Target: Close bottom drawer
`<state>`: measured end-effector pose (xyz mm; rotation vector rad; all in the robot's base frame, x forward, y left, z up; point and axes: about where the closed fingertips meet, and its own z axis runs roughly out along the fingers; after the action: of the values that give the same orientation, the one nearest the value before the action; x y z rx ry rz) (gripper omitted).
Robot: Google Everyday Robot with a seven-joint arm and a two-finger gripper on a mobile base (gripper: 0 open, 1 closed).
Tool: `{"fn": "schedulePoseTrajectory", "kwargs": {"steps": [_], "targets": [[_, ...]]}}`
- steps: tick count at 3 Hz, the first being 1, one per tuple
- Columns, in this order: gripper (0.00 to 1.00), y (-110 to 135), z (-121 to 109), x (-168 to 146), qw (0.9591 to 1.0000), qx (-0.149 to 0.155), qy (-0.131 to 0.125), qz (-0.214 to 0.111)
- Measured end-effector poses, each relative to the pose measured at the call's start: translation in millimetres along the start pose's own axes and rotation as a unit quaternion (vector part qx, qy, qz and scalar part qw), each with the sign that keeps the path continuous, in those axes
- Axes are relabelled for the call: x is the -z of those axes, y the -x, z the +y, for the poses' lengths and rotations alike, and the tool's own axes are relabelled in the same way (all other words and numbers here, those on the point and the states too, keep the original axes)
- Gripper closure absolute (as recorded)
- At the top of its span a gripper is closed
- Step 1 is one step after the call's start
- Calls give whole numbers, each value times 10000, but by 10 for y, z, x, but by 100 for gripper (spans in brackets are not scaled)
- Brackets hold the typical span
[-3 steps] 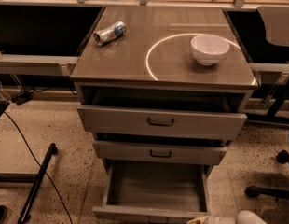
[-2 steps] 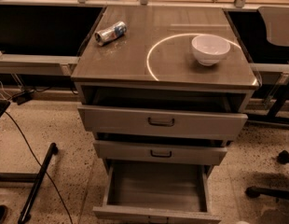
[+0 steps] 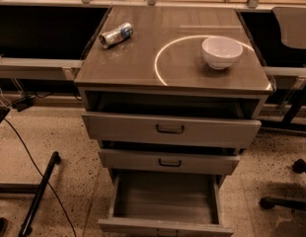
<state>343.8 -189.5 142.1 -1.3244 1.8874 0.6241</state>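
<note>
Gripper's nowhere in the shot, so I can't tell if it's released or clenched on anything.

Everything here is relative to the cabinet (image 3: 89, 85). Nearest the camera, at its foot, the bottom drawer (image 3: 165, 204) is pulled way out, with nothing inside and its front edge right at the lower edge of the view. Just above it the middle drawer (image 3: 143, 159) sticks out a little, and the top drawer (image 3: 128, 127) above that is partly open too, with a dark gap showing under the cabinet top (image 3: 143, 58).

On that top there's a crushed can (image 3: 116, 35) lying on its side near the back-left corner and a white bowl (image 3: 221, 52) upright on the right side, sitting inside a thin white ring (image 3: 156, 65) marked on the surface.

Speckled floor (image 3: 69, 137) all around. Left of the cabinet there's a black cable (image 3: 29, 157) and a black bar (image 3: 39, 194); to the right, chair casters (image 3: 286, 201). Behind it on both sides is dark space under a long counter (image 3: 34, 1), plus a chair back (image 3: 293, 26) at far right.
</note>
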Motion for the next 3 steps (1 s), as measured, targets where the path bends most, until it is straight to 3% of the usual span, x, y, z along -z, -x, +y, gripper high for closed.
{"fn": "schedulePoseTrajectory", "kwargs": {"steps": [1,3], "targets": [[100,44,-159,-216,9988,-343,-229,-277],[100,126,-643,-381,9932,-423,-912,-587]]}}
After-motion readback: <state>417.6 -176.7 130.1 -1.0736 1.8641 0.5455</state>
